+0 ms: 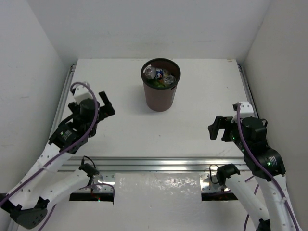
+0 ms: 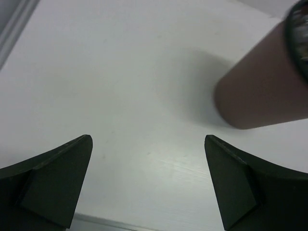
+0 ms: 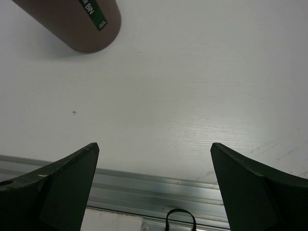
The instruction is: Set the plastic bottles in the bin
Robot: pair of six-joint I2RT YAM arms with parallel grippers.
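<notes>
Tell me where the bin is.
In the top view the bin stands upright at the far middle of the table, bottles inside, ahead of the left gripper and right gripper, touching neither.

White walls point(image 1: 38, 43) enclose white table point(image 1: 125, 130).

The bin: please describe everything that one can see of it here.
The bin is a round, dark brown bucket, seemingly plastic, with a black rim, narrowing toward its base. It stands upright on the white table, toward the far side, near the middle. Several plastic bottles lie inside, visible through the open top. A green label with white letters sits on its wall. Nothing else touches it.
</notes>
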